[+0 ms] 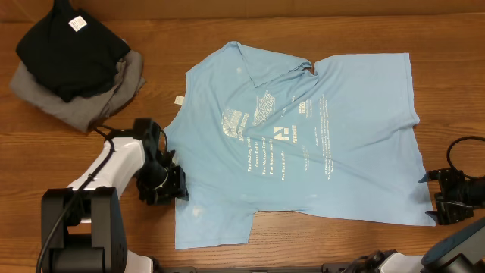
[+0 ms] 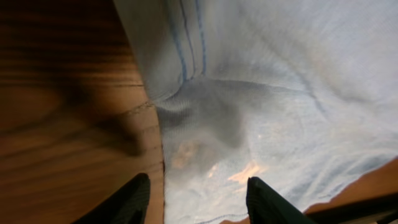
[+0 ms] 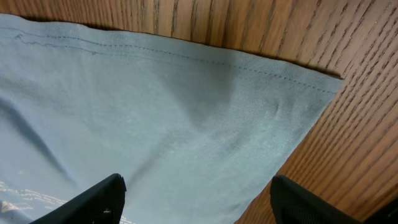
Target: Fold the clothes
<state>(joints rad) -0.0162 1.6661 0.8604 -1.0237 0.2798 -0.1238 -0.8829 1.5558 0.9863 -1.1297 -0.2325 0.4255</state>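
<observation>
Overhead view: T-shirt [image 1: 318, 152] lies spread flat between the 2 grippers. Left gripper [image 2: 198, 186] is released, the sleeve-side edge just ahead of it. Right gripper [image 3: 198, 186] is released over the hem corner. Judged step: pre-grasp for the opening fold. Next move calls for lowering and pinching both edges.

We find a black folded garment [image 1: 72, 49] at the far left corner of the wooden table [image 1: 318, 239]. It lies on top of a grey folded garment [image 1: 57, 98], whose edges show below and to the right of it. A small white tag [image 1: 76, 23] sits on the black garment's upper surface, near its far edge.
</observation>
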